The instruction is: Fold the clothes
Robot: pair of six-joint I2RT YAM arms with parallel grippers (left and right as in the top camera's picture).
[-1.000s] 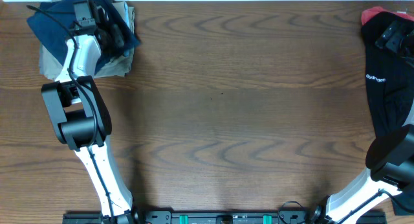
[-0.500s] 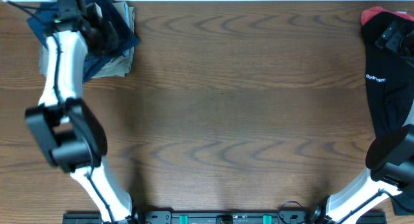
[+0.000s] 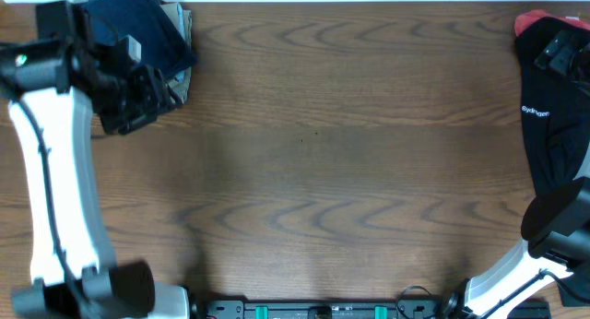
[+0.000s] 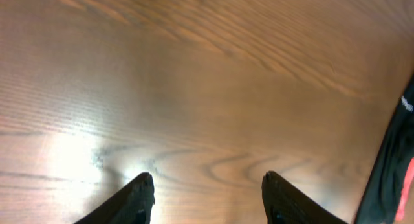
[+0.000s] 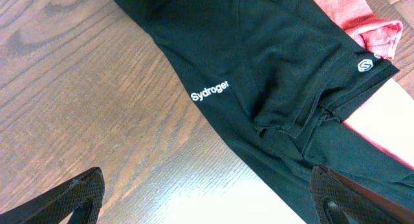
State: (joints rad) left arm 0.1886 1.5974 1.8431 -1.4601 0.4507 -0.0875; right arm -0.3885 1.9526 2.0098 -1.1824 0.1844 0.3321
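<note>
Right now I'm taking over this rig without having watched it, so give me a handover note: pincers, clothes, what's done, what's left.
Left pincer: open, empty, raised over bare table beside the stack.
Right pincer: open, empty, above the black garment.
Navy shorts: compact bundle on the khaki shorts, far left corner.
Done: navy shorts look folded and stacked.
Left: black garment lies loose at the right, over a red cloth; fold it if wanted.
</note>
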